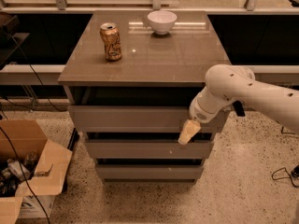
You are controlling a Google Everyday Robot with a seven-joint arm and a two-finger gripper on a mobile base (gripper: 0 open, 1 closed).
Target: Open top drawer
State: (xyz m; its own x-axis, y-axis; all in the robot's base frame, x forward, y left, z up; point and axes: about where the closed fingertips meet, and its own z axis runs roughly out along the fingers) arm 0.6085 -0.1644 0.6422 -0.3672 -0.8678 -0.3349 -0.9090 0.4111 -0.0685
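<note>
The top drawer is the widest grey-brown front, just under the cabinet top. It stands slightly forward of the cabinet, with a dark gap above it. My gripper hangs from the white arm on the right. Its cream fingertips sit at the lower right of the top drawer front, over the gap to the middle drawer.
A gold soda can and a white bowl stand on the cabinet top. The narrowest drawer is at the bottom. An open cardboard box with clutter sits on the floor at left. Cables lie on the floor at right.
</note>
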